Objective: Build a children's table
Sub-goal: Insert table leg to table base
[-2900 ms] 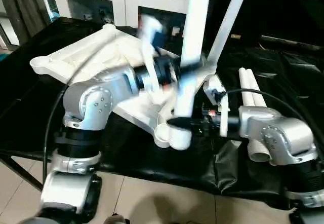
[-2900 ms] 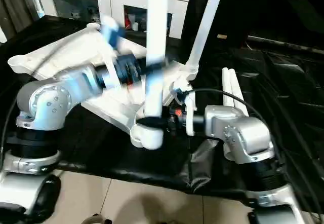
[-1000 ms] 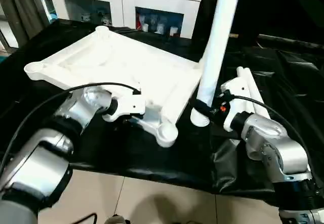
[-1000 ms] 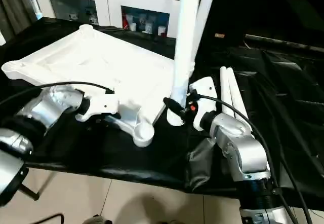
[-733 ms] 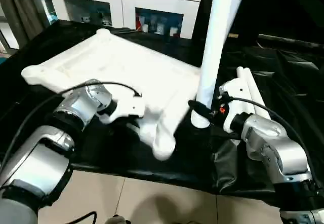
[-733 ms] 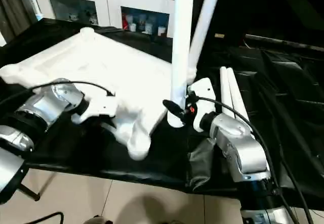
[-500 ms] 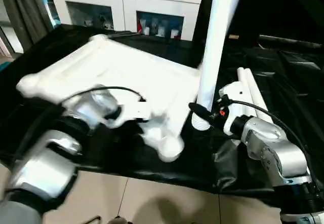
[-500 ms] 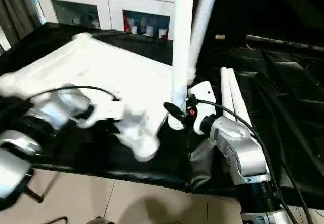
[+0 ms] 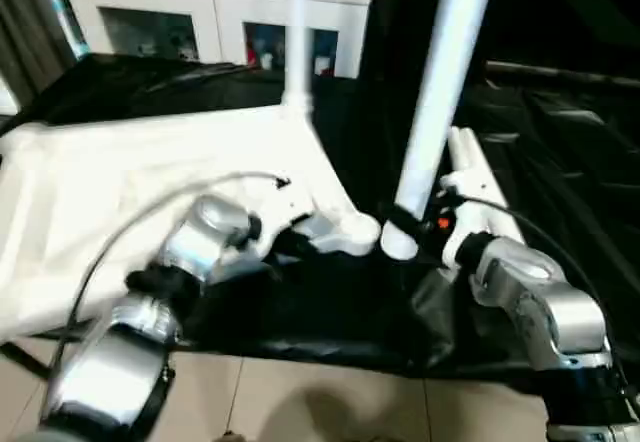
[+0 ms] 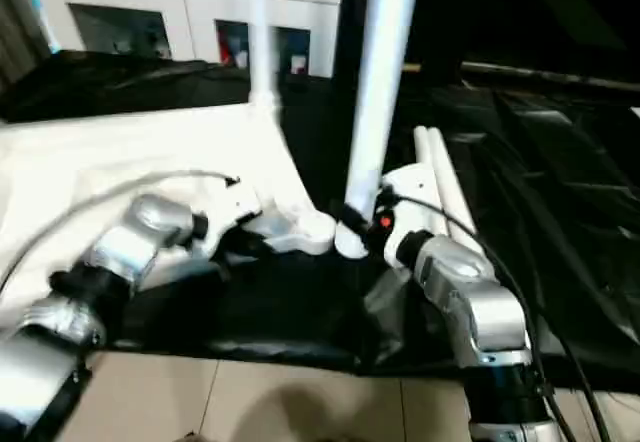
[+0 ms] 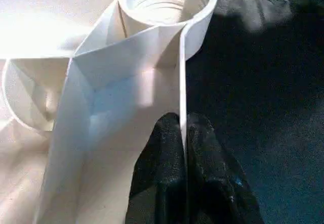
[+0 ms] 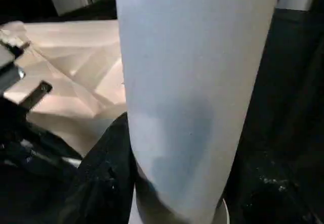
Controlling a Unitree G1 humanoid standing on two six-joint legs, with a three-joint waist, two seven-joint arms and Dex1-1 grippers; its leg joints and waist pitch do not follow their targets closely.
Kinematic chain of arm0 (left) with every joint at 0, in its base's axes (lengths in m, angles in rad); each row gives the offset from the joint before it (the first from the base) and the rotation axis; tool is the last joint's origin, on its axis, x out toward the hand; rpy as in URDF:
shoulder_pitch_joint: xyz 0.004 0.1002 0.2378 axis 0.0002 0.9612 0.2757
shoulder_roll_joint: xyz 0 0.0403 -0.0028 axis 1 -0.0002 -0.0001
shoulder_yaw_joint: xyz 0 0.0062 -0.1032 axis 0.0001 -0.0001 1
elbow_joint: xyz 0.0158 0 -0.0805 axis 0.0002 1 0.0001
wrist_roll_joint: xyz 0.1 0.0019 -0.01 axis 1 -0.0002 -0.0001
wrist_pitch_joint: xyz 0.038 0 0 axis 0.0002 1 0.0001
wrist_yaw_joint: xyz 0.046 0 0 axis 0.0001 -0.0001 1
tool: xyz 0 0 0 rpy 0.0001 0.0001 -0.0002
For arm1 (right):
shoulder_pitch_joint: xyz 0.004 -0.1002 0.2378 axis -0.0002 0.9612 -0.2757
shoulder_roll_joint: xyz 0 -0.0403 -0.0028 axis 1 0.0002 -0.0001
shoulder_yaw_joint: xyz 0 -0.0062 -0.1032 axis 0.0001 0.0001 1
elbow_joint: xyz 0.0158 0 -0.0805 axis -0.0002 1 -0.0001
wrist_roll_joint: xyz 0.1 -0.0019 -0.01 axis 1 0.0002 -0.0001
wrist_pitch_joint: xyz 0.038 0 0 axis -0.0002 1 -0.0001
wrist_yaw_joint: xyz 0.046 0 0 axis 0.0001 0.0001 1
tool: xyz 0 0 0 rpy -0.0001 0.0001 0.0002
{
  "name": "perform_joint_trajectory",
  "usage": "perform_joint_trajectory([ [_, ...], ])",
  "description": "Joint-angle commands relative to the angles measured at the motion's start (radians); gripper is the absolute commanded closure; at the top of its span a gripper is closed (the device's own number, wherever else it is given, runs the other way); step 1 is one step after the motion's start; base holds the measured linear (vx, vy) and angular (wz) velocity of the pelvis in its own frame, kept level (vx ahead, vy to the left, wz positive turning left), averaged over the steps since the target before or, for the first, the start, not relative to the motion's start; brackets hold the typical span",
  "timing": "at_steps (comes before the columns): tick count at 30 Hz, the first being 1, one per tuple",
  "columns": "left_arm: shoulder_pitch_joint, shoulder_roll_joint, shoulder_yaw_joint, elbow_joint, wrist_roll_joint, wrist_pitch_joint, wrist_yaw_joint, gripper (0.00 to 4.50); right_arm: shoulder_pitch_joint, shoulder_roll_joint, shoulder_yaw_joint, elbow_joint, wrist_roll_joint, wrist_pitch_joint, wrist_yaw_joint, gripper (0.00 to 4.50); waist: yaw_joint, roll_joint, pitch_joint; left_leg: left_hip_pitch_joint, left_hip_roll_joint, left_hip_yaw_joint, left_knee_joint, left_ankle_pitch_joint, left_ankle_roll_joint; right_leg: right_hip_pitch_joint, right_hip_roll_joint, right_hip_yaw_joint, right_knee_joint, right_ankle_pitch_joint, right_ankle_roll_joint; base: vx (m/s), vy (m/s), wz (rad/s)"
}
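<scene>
The tabletop [image 9: 120,192] lies underside up on the black-covered bench [image 9: 330,312], its ribs and round corner sockets exposed. At the near corner, the threaded socket [image 11: 164,1] is empty. The left pincer [image 11: 183,148] is closed on the thin outer rim wall of the tabletop just behind that socket, one black finger on each side of the wall. Just beside this corner, the right pincer [image 9: 400,230] grips a white tapered leg [image 9: 440,102] near its lower end; the leg stands nearly upright, its foot close to the bench and next to the empty socket, not inside it. Two further legs [image 9: 470,157] lie side by side on the bench beyond the right arm. At the far corner of the tabletop, another leg [image 9: 297,32] stands upright in its socket. A white cabinet [image 9: 200,22] with glass doors stands behind the bench.
</scene>
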Motion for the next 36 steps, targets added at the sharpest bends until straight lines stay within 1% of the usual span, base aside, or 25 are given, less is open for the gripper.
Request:
perform_joint_trajectory([
  [1, 0.042, -0.017, 0.014, -0.033, -0.060, -0.064, 0.001, 4.50, -0.026, -0.002, -0.027, 0.008, 0.014, -0.015, -0.005, 2.60, 0.005, -0.007, -0.067, 0.004, 0.053, -0.030, -0.063, -0.190, 0.035, 0.053, -0.086, 0.059, -0.092, -0.354, -0.146, 0.000, 0.000, 0.00],
  [2, 0.051, -0.014, 0.013, -0.040, -0.058, -0.096, 0.006, 4.50, -0.030, -0.002, -0.028, 0.016, 0.010, -0.028, -0.007, 2.60, 0.005, -0.011, -0.065, 0.008, 0.052, -0.028, -0.065, -0.211, 0.030, 0.047, -0.085, 0.058, -0.100, -0.407, -0.123, 0.000, 0.000, 0.00],
  [4, 0.073, -0.009, 0.015, -0.066, -0.053, -0.137, 0.012, 4.50, -0.035, 0.004, -0.037, 0.025, 0.014, -0.045, -0.005, 2.60, 0.006, -0.008, -0.065, 0.011, 0.052, -0.030, -0.065, -0.219, 0.024, 0.045, -0.086, 0.058, -0.101, -0.434, -0.111, 0.000, 0.000, 0.00],
  [5, 0.079, -0.005, 0.016, -0.079, -0.045, -0.128, 0.026, 4.50, -0.034, 0.001, -0.036, 0.029, 0.008, -0.068, 0.005, 2.60, 0.003, -0.012, -0.064, 0.009, 0.052, -0.029, -0.065, -0.224, 0.022, 0.044, -0.087, 0.058, -0.103, -0.452, -0.099, 0.000, 0.000, 0.00],
  [6, 0.085, -0.003, 0.019, -0.094, -0.038, -0.111, 0.036, 4.21, -0.033, -0.002, -0.034, 0.030, 0.005, -0.083, 0.011, 2.60, 0.004, -0.010, -0.063, 0.009, 0.051, -0.030, -0.066, -0.224, 0.021, 0.043, -0.087, 0.057, -0.105, -0.468, -0.089, 0.000, 0.000, 0.00],
  [7, 0.085, -0.003, 0.019, -0.094, -0.038, -0.111, 0.036, 4.04, -0.033, -0.002, -0.034, 0.030, 0.005, -0.083, 0.011, 2.60, 0.004, -0.010, -0.064, 0.009, 0.053, -0.030, -0.066, -0.224, 0.020, 0.044, -0.087, 0.058, -0.103, -0.469, -0.087, 0.000, 0.000, 0.00],
  [8, 0.088, 0.001, 0.025, -0.115, -0.040, -0.065, 0.031, 3.93, -0.035, -0.006, -0.034, 0.036, 0.003, -0.084, 0.014, 2.60, 0.003, -0.012, -0.063, 0.007, 0.051, -0.030, -0.066, -0.221, 0.021, 0.043, -0.087, 0.057, -0.105, -0.474, -0.081, 0.000, 0.000, 0.00],
  [9, 0.090, 0.005, 0.024, -0.124, -0.041, -0.055, 0.022, 3.90, -0.037, -0.006, -0.035, 0.039, 0.004, -0.080, 0.013, 2.60, 0.005, -0.010, -0.065, 0.009, 0.053, -0.031, -0.066, -0.216, 0.020, 0.043, -0.088, 0.058, -0.103, -0.466, -0.086, 0.000, 0.000, 0.00],
  [10, 0.091, 0.008, 0.022, -0.129, -0.037, -0.057, 0.022, 3.82, -0.040, -0.006, -0.036, 0.041, 0.009, -0.074, 0.016, 2.60, 0.004, -0.011, -0.065, 0.009, 0.055, -0.030, -0.067, -0.214, 0.020, 0.041, -0.087, 0.058, -0.102, -0.456, -0.091, 0.000, 0.000, 0.00],
  [11, 0.090, 0.011, 0.021, -0.128, -0.033, -0.066, 0.028, 3.82, -0.043, -0.006, -0.035, 0.044, 0.011, -0.072, 0.020, 2.60, 0.003, -0.008, -0.065, 0.007, 0.056, -0.032, -0.069, -0.213, 0.018, 0.042, -0.085, 0.058, -0.100, -0.433, -0.097, 0.000, 0.000, 0.00],
  [13, 0.089, 0.013, 0.020, -0.125, -0.031, -0.067, 0.028, 3.77, -0.044, -0.006, -0.032, 0.044, 0.007, -0.075, 0.020, 2.60, 0.003, -0.011, -0.067, 0.007, 0.057, -0.032, -0.070, -0.211, 0.018, 0.042, -0.084, 0.060, -0.095, -0.388, -0.107, 0.000, 0.000, 0.00],
  [15, 0.087, 0.018, 0.015, -0.117, -0.026, -0.078, 0.026, 3.74, -0.047, -0.006, -0.030, 0.045, 0.007, -0.077, 0.023, 2.60, 0.005, -0.010, -0.068, 0.005, 0.056, -0.030, -0.069, -0.196, 0.021, 0.045, -0.085, 0.062, -0.089, -0.339, -0.125, 0.000, 0.000, 0.00],
  [17, 0.078, 0.026, 0.009, -0.096, -0.015, -0.092, 0.027, 3.74, -0.049, -0.006, -0.026, 0.047, 0.009, -0.083, 0.028, 2.60, 0.006, -0.012, -0.069, 0.003, 0.055, -0.030, -0.068, -0.188, 0.023, 0.047, -0.086, 0.063, -0.087, -0.323, -0.129, 0.000, 0.000, 0.00],
  [18, 0.076, 0.027, 0.008, -0.094, -0.014, -0.093, 0.028, 3.74, -0.049, -0.007, -0.025, 0.047, 0.009, -0.084, 0.029, 2.60, 0.005, -0.009, -0.068, 0.003, 0.055, -0.029, -0.069, -0.190, 0.023, 0.047, -0.085, 0.063, -0.088, -0.324, -0.130, 0.000, 0.000, 0.00],
  [24, 0.061, 0.043, 0.002, -0.070, 0.000, -0.057, 0.025, 3.74, -0.047, -0.004, -0.018, 0.042, 0.012, -0.087, 0.040, 2.60, 0.002, -0.009, -0.064, 0.007, 0.055, -0.032, -0.070, -0.226, 0.011, 0.044, -0.086, 0.061, -0.097, -0.401, -0.110, 0.000, 0.000, 0.00],
  [25, 0.061, 0.045, -0.002, -0.067, 0.003, -0.056, 0.022, 3.74, -0.048, -0.003, -0.015, 0.043, 0.012, -0.087, 0.044, 2.60, 0.001, -0.009, -0.064, 0.006, 0.054, -0.032, -0.070, -0.228, 0.010, 0.045, -0.087, 0.061, -0.098, -0.410, -0.107, 0.000, 0.000, 0.00],
  [26, 0.060, 0.048, -0.008, -0.063, 0.010, -0.060, 0.022, 3.92, -0.050, -0.003, -0.011, 0.048, 0.012, -0.087, 0.049, 2.60, 0.000, -0.012, -0.064, 0.005, 0.053, -0.032, -0.069, -0.228, 0.011, 0.046, -0.087, 0.061, -0.099, -0.415, -0.104, 0.000, 0.000, 0.00],
  [29, 0.061, 0.045, -0.008, -0.065, 0.000, -0.042, 0.012, 4.03, -0.065, 0.000, 0.002, 0.070, 0.008, -0.088, 0.064, 2.60, -0.001, -0.009, -0.064, 0.006, 0.054, -0.033, -0.069, -0.224, 0.013, 0.044, -0.088, 0.060, -0.100, -0.424, -0.102, 0.000, 0.000, 0.00],
  [32, 0.061, 0.047, -0.011, -0.071, -0.006, -0.035, -0.001, 4.37, -0.078, 0.004, 0.006, 0.085, 0.006, -0.092, 0.069, 2.60, -0.002, -0.009, -0.064, 0.007, 0.055, -0.032, -0.069, -0.231, 0.012, 0.042, -0.087, 0.060, -0.100, -0.421, -0.112, 0.000, 0.000, 0.00],
  [33, 0.061, 0.045, -0.009, -0.073, -0.009, -0.035, 0.000, 4.43, -0.086, 0.006, 0.014, 0.098, 0.004, -0.093, 0.078, 2.60, -0.002, -0.012, -0.064, 0.005, 0.055, -0.032, -0.069, -0.228, 0.013, 0.044, -0.087, 0.060, -0.099, -0.421, -0.112, 0.000, 0.000, 0.00],
  [34, 0.059, 0.043, -0.006, -0.075, -0.013, -0.037, 0.002, 4.43, -0.097, 0.006, 0.024, 0.115, 0.001, -0.096, 0.092, 2.60, -0.002, -0.013, -0.064, 0.006, 0.055, -0.032, -0.069, -0.228, 0.013, 0.043, -0.088, 0.060, -0.099, -0.422, -0.113, 0.000, 0.000, 0.00],
  [35, 0.059, 0.043, -0.006, -0.075, -0.013, -0.037, 0.002, 4.47, -0.098, 0.006, 0.025, 0.116, 0.000, -0.096, 0.093, 2.60, -0.003, -0.011, -0.065, 0.006, 0.055, -0.032, -0.068, -0.224, 0.014, 0.044, -0.088, 0.061, -0.098, -0.418, -0.116, 0.000, 0.000, 0.00],
  [36, 0.057, 0.040, 0.000, -0.076, -0.019, -0.036, 0.002, 4.47, -0.109, 0.006, 0.035, 0.135, -0.003, -0.100, 0.108, 2.60, -0.001, -0.012, -0.065, 0.006, 0.055, -0.031, -0.067, -0.222, 0.016, 0.043, -0.088, 0.062, -0.098, -0.412, -0.116, 0.000, 0.000, 0.00],
])
